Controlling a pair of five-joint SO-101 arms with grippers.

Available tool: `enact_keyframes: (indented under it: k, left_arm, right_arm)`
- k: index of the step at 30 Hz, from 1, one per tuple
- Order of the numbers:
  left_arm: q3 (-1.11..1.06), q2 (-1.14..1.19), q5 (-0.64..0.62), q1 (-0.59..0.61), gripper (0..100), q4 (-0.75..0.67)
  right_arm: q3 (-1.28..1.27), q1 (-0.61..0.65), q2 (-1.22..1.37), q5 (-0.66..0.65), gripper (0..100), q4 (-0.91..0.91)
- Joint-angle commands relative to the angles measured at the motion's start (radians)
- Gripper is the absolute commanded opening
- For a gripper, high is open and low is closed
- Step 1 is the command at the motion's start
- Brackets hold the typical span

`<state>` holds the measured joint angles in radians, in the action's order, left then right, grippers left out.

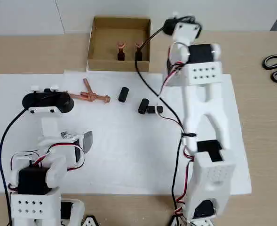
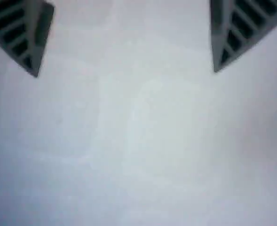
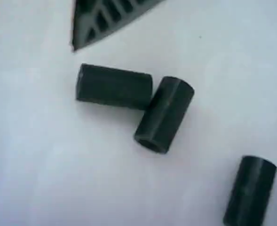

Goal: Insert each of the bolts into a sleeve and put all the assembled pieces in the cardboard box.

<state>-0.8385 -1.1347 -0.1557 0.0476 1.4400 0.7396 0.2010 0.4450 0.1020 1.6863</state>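
Spread wide and empty, our left gripper (image 2: 125,70) hangs over the white sheet (image 2: 138,155), copper bolts (image 1: 89,95) lying just beyond it. Three black sleeves (image 3: 164,115), two touching, lie beside the right gripper (image 3: 100,21); we cannot tell how open it is. Two assembled pieces (image 1: 121,51) stand in the box (image 1: 95,42) farther off.

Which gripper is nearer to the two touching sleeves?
Right. The right gripper is just beside the sleeves; the left gripper is over bare sheet, well away from them.
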Motion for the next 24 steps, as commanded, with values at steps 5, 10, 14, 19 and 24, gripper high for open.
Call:
enact_keyframes:
  k: [5,10,14,19,24]
  left_arm:
    - [0.010,-0.011,0.003,0.002,23,-0.020]
    - [0.010,-0.011,0.003,0.005,23,-0.020]
    - [0.008,-0.011,0.003,0.006,23,-0.020]
    - [0.008,-0.011,0.003,0.006,23,-0.020]
    - [0.007,-0.011,0.003,0.002,23,-0.020]
  right_arm:
    - [0.006,0.108,0.110,-0.068,13.9,-0.064]
    - [0.003,0.159,0.174,-0.393,13.9,-0.022]
    - [0.003,0.143,0.200,-0.569,13.9,-0.016]
    - [0.003,0.120,0.199,-0.704,13.9,-0.018]
    - [0.002,0.120,0.205,-0.779,13.9,-0.018]
